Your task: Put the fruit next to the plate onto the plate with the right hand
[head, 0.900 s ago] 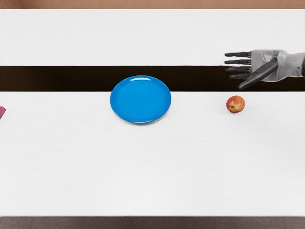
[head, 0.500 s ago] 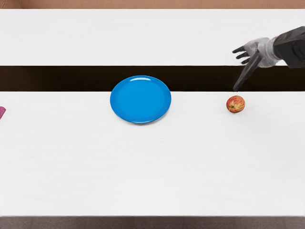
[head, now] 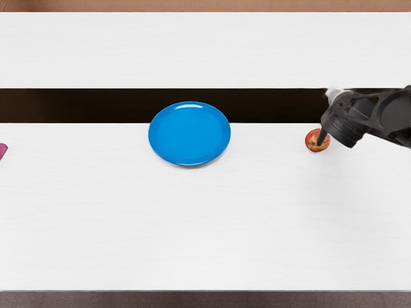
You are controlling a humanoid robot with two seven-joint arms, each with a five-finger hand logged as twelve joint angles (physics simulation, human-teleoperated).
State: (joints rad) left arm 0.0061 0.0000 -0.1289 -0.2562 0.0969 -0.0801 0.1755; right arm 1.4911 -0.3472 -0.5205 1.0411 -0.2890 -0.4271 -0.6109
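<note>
A small red-and-yellow apple (head: 313, 141) lies on the white table, well to the right of the blue plate (head: 189, 133), which has nothing on it. My right hand (head: 325, 130) comes in from the right edge and is down at the apple's right side, covering part of it. The dark wrist and forearm (head: 369, 119) hide most of the hand from this view, so its grip on the apple cannot be made out. The left arm does not show.
A dark gap (head: 96, 106) runs across the table behind the plate, and the right wrist sits over it. A purple object (head: 2, 151) peeks in at the left edge.
The right hand has dropped from above the far table strip down and slightly left onto the apple, turning so the wrist now faces the camera. Apple and plate have not moved.
</note>
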